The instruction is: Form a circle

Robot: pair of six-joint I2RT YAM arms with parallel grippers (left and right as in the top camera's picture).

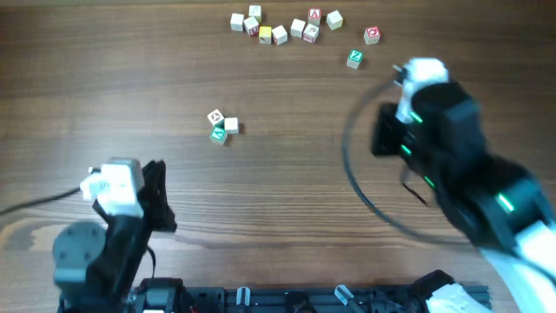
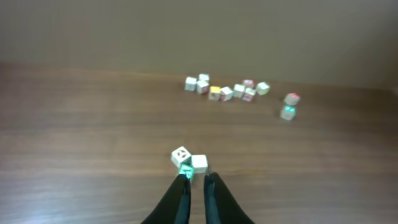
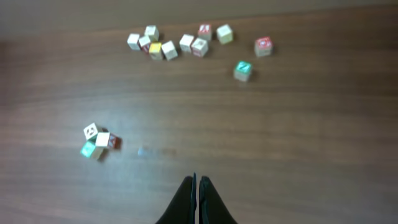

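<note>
At the lower left of the overhead view sits the left gripper (image 2: 198, 178). Its dark fingers are parted by only a narrow gap and hold nothing, and they point toward the circle (image 1: 223, 125). The circle is a tight clump of tiny pale wooden cubes, one face green, lying left of centre on the wooden table (image 1: 104, 78). Along the top edge, right of centre, runs a loose row of cubes (image 1: 278, 26). A red-faced cube (image 1: 372, 35) and a green-faced cube (image 1: 354, 58) lie apart to its right. At the right, the right gripper (image 3: 198, 182) is pressed closed and empty over bare wood.
</note>
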